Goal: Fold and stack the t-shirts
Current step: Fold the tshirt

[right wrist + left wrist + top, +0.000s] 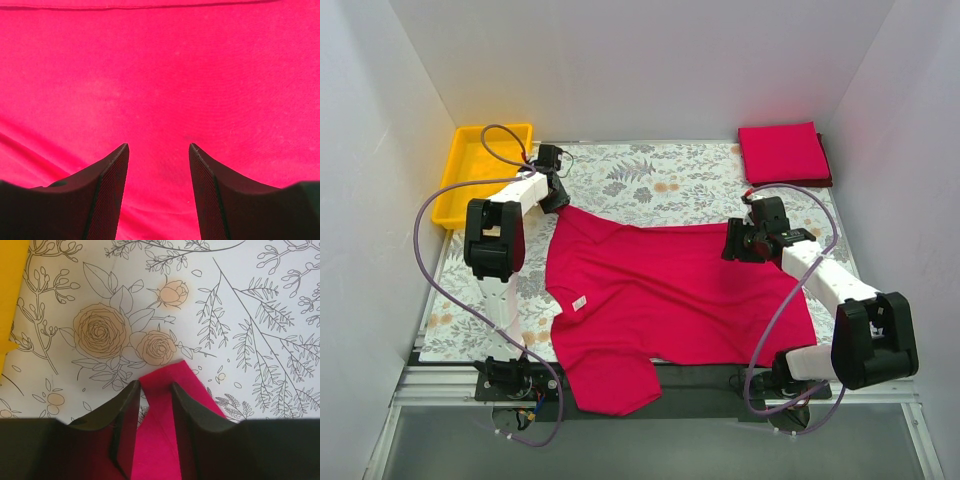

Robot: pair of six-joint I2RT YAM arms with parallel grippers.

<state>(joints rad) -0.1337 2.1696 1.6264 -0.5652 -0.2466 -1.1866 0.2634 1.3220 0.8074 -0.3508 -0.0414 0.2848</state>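
A crimson t-shirt [670,295] lies spread flat on the floral table, its white neck tag [579,302] near the left and one sleeve hanging over the near edge. My left gripper [558,198] is at the shirt's far left corner. In the left wrist view that gripper [153,387] is open a little, its jaws on either side of the red corner [167,377], with some table showing beside the cloth. My right gripper [732,243] is over the shirt's far right edge. In the right wrist view it [159,146] is open, with only red cloth [160,75] below.
A stack of folded red shirts [782,152] sits at the back right corner. A yellow plastic tray [480,170] stands at the back left, close to the left arm. White walls enclose the table on three sides.
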